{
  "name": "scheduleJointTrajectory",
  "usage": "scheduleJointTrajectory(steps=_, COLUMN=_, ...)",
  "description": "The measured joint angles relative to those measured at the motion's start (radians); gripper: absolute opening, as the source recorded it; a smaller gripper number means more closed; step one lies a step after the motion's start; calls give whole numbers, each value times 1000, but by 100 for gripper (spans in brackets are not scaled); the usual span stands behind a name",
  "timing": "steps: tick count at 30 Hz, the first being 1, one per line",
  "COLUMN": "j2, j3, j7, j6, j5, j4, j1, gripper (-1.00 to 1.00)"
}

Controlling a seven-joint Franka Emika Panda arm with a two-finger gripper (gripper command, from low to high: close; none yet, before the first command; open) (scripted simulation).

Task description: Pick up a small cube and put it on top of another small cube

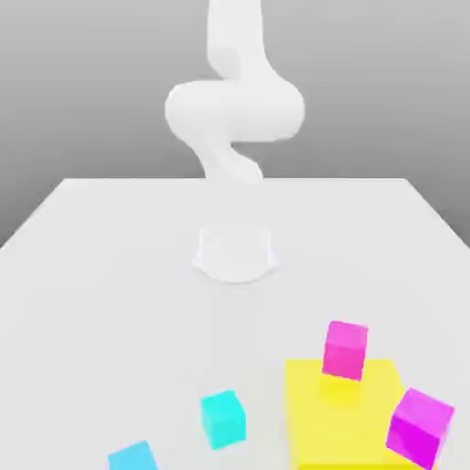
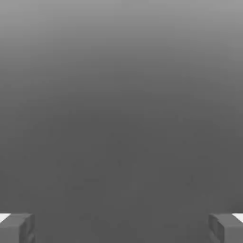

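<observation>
Two small magenta cubes lie near the table's front on the exterior view's right: one magenta cube at the far edge of a large yellow block, the other magenta cube against that block's right side. To the left sits a small cyan cube, and a second cyan cube is cut off by the frame's edge. In the hand view my gripper is open, its grey fingertips far apart with nothing between them, facing plain grey background.
The white arm rises from its round base at the middle of the white table. The yellow block is much larger than the small cubes.
</observation>
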Motion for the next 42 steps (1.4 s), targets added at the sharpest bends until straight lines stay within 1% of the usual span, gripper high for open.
scheduleJointTrajectory(steps=10, j2=352, j3=126, j7=427, j6=176, j5=-19, j4=-115, j1=-147, gripper=0)
scheduleJointTrajectory(steps=17, j2=598, j3=173, j7=748, j6=297, j5=-70, j4=-194, j1=-206, gripper=0)
scheduleJointTrajectory(steps=21, j2=738, j3=168, j7=928, j6=366, j5=-94, j4=-239, j1=-214, gripper=0)
scheduleJointTrajectory(steps=24, j2=841, j3=157, j7=1049, j6=418, j5=-93, j4=-273, j1=-203, gripper=0)
scheduleJointTrajectory(steps=30, j2=1057, j3=79, j7=1150, j6=577, j5=-159, j4=-251, j1=-141, gripper=0)
scheduleJointTrajectory(steps=31, j2=1083, j3=66, j7=1157, j6=597, j5=-168, j4=-246, j1=-129, gripper=-100)
scheduleJointTrajectory(steps=37, j2=1096, j3=59, j7=1161, j6=610, j5=-173, j4=-243, j1=-123, gripper=-100)
scheduleJointTrajectory(steps=39, j2=1060, j3=75, j7=1150, j6=581, j5=-158, j4=-251, j1=-136, gripper=-100)
scheduleJointTrajectory(steps=42, j2=961, j3=111, j7=1115, j6=504, j5=-112, j4=-271, j1=-162, gripper=-100)
